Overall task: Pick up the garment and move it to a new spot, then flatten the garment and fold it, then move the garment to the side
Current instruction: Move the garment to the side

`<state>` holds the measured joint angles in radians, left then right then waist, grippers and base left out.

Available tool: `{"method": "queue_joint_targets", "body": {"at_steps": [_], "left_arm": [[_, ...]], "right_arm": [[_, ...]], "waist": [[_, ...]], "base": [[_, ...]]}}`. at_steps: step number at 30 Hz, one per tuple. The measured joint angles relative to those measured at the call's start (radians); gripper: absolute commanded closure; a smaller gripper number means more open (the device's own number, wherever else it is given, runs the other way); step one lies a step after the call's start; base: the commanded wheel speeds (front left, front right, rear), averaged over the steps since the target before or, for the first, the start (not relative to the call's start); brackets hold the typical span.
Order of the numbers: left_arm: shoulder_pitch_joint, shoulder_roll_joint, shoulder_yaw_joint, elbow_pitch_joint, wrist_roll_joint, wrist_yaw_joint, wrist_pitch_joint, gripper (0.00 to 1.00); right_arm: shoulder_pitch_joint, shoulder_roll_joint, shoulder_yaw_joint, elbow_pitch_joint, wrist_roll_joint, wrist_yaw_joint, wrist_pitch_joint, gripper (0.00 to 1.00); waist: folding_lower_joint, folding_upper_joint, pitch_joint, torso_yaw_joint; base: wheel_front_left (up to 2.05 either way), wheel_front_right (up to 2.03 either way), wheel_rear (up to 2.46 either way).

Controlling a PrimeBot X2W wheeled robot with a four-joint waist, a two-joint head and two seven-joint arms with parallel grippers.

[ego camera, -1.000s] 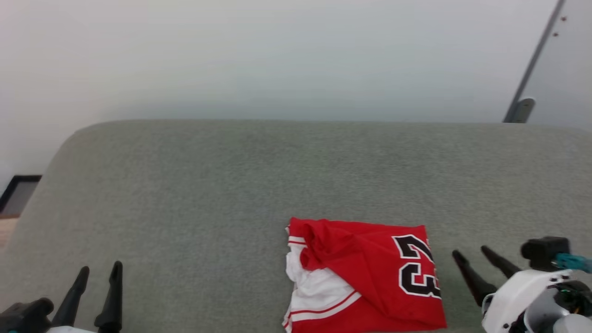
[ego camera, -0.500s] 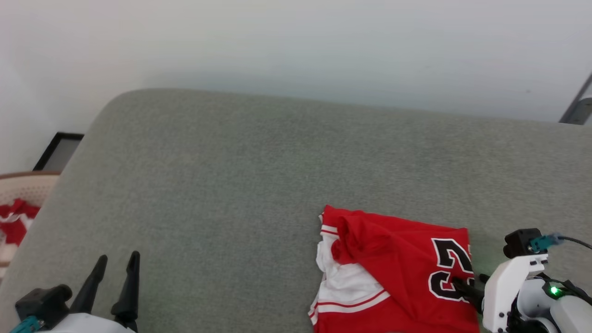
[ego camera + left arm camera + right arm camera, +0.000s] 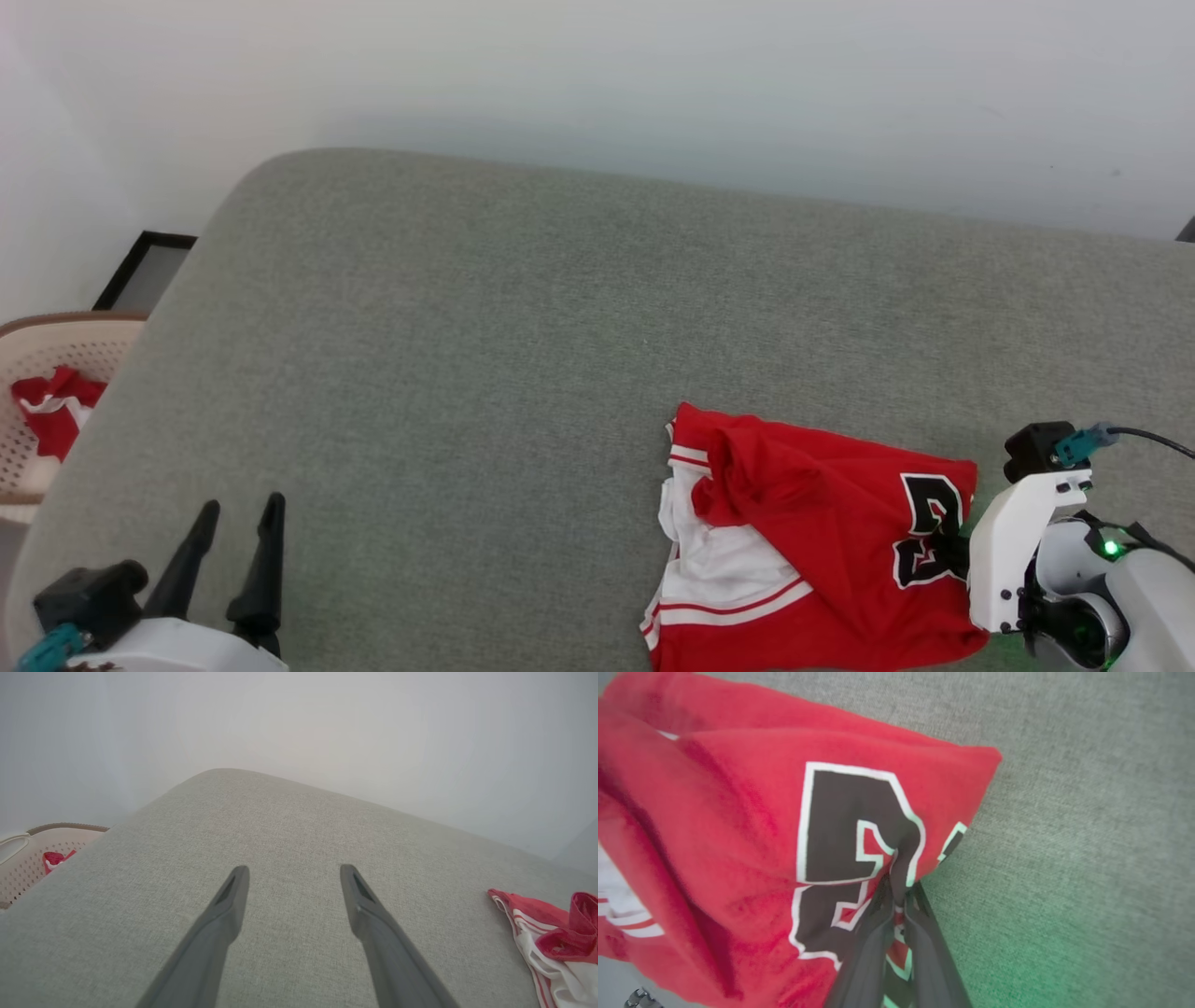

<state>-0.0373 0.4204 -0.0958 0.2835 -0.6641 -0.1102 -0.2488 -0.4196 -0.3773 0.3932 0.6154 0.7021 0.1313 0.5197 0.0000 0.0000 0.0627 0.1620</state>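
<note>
Right wrist view: right gripper (image 3: 900, 891) clenched on the garment (image 3: 738, 802) at its number edge, on the grey cushion (image 3: 1064, 812); left gripper (image 3: 292, 879) spread, empty; thin pinch may slip or unfold layers when pulled.

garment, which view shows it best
Head view: the garment lies nearly whole on the grey cushion. Right wrist view: a close-up of its black number, pinched by the right gripper. Left wrist view: its striped edge.

On your right gripper (image 3: 900, 893) you see a white wrist shell (image 3: 1004, 551), teal plug (image 3: 1078, 446), black cable (image 3: 1153, 439) and green light (image 3: 1111, 548). The fingers (image 3: 387, 952) are long, dark and tapered.
</note>
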Motion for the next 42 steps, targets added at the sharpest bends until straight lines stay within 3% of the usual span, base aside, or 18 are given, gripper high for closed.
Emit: {"method": "queue_joint_targets", "body": {"at_steps": [10, 22, 30, 42], "left_arm": [[-0.03, 0.017, -0.002, -0.017, 0.006, -0.003, -0.006, 0.0], [-0.145, 0.038, -0.071, -0.017, 0.024, -0.013, -0.005, 0.0], [-0.211, 0.053, -0.108, -0.016, 0.031, -0.015, -0.006, 0.0], [-0.309, 0.08, -0.177, -0.01, 0.024, -0.019, -0.007, 0.0]], "right_arm": [[-0.031, -0.079, -0.056, -0.112, -0.042, 0.0, 0.027, 1.0], [-0.111, -0.225, -0.162, -0.221, -0.119, 0.0, 0.083, 1.0], [-0.171, -0.315, -0.159, -0.219, -0.151, 0.0, 0.067, 1.0], [-0.298, -0.476, -0.098, -0.086, -0.232, 0.0, -0.089, 1.0]], "waist": [[0.0, 0.0, 0.008, -0.05], [0.0, 0.0, 0.063, -0.154], [0.0, 0.0, 0.107, -0.211], [0.0, 0.0, 0.206, -0.286]], "base": [[0.0, 0.0, 0.0], [0.0, 0.0, 0.0], [0.0, 0.0, 0.0], [0.0, 0.0, 0.0]]}}
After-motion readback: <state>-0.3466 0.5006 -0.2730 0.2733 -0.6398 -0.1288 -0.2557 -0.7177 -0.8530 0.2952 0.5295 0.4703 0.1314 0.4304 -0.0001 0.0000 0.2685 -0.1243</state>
